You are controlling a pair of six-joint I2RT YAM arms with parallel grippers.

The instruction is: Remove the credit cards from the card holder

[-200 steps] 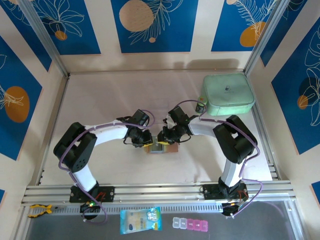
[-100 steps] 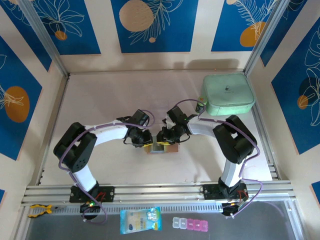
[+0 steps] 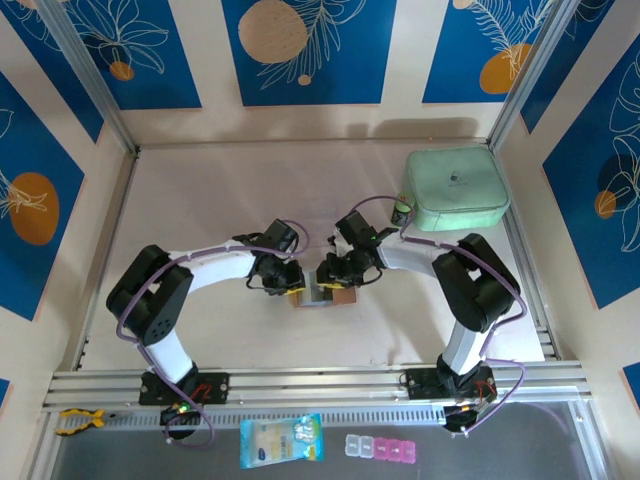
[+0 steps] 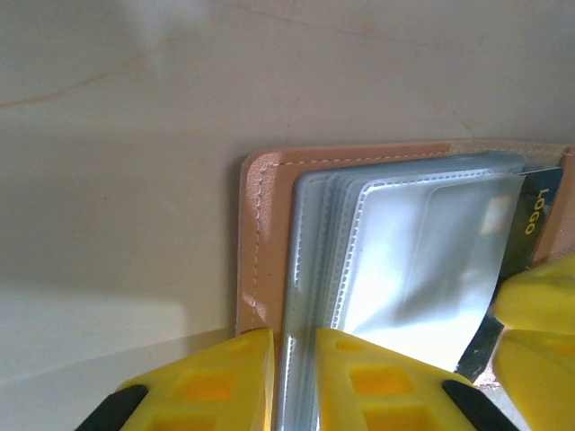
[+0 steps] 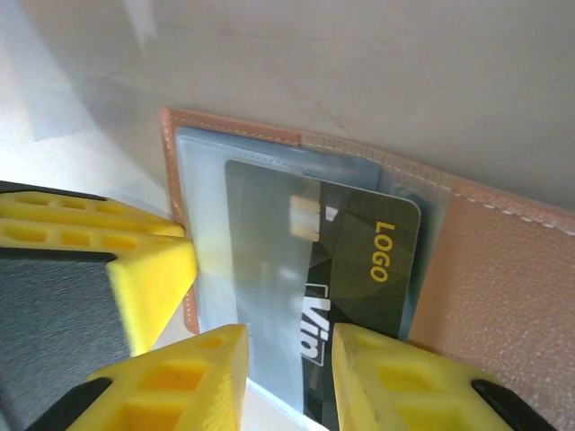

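- Two robot arms leaned in toward each other over the card holder [image 3: 322, 294], which lay open on the pale worktop [image 3: 220, 190], a little toward 6 o'clock from the worktop's middle in the overhead view.
- At the holder's 9 o'clock side, the yellow left fingers [image 4: 211, 382] stood narrow, pinching the edge of the holder's clear inner pockets [image 4: 422, 260], with a thin sheaf of them running between the two fingers.
- At its 3 o'clock side, the yellow right fingers [image 5: 404, 386] stood a little apart, with a slim gap between them over the near end of a credit card [image 5: 368, 269]. Whether they touched it could not be told.
- That card was dark grey with yellow "LOGO" lettering. Part of it sat under a frosted pocket and the rest showed bare toward 3 o'clock in the right wrist view.
- Round the pockets, the holder's tan stitched cover lay flat on the worktop.
- At the worktop's 2 o'clock corner sat a mint-green case [image 3: 455, 188], well apart from the holder.
- At 6 o'clock, beyond the arm bases, a blue-and-yellow packet [image 3: 282, 440] lay on a dark ledge.
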